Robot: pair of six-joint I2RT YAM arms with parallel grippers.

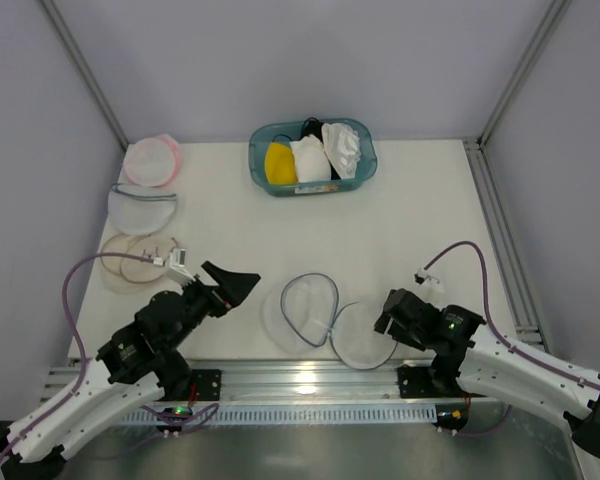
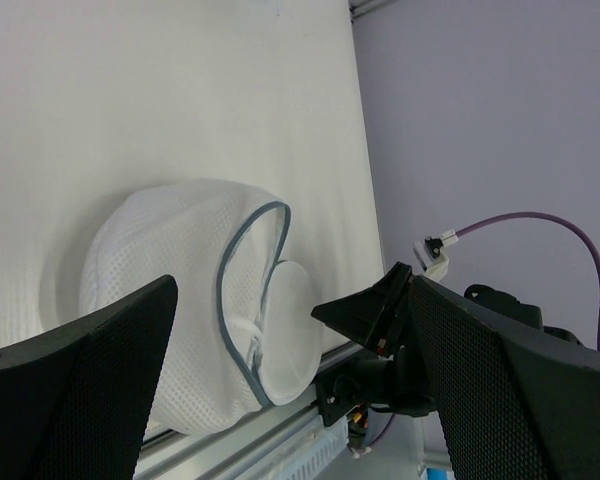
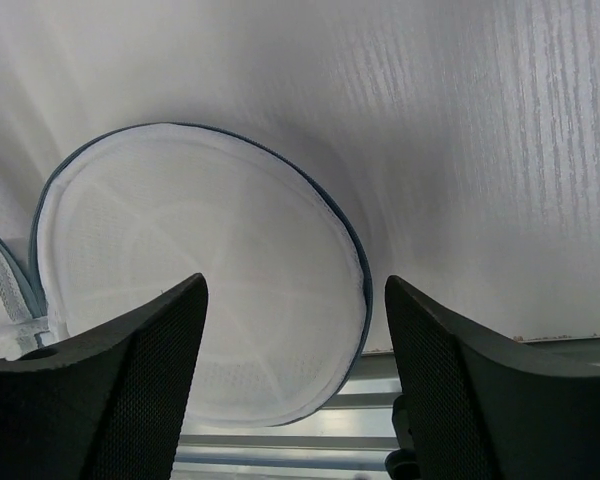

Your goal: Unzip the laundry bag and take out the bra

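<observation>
Both released: left claw (image 2: 242, 298), right claw (image 3: 295, 287) | laundry bag (image 1: 325, 318) unzipped, contents unclear

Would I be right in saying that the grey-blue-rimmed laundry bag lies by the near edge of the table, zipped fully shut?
Not quite. The laundry bag does lie by the near edge of the table, but it is unzipped, with its two round halves spread open side by side. The top external view shows this, and the right wrist view shows one half lying open.
</observation>
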